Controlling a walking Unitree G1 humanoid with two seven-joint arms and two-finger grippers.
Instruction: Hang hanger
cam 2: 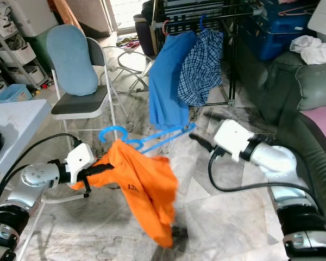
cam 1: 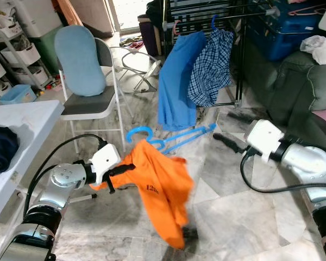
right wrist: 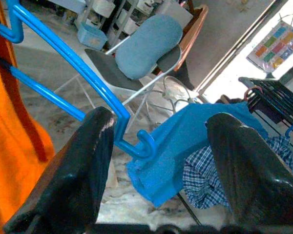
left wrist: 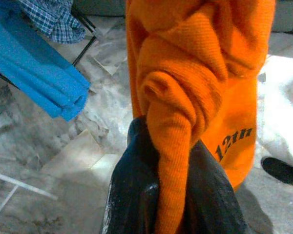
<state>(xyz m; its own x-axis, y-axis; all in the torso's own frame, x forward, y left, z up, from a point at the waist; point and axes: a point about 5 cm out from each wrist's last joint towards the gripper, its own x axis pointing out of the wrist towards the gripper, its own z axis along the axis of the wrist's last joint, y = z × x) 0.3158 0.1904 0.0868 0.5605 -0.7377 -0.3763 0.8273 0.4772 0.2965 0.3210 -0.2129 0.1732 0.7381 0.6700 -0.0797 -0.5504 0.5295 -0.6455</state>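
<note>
The left gripper point(cam 1: 115, 175) is clamped on an orange shirt point(cam 1: 163, 190) draped over a blue hanger point(cam 1: 171, 140). Its wrist view reveals black lettering on the cloth. The right gripper point(right wrist: 158, 165) is spread wide beside the hanger's end.

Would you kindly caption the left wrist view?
Left gripper pinching the orange shirt above marble floor.

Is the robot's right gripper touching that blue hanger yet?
Apart. The right wrist view shows the right gripper open, with the blue hanger running past its fingers and floor visible between them.

Knitted orange cloth shirt point(cam 1: 163, 190), glossy blue plastic hanger point(cam 1: 174, 140), polished marble floor point(cam 1: 233, 217)
</note>
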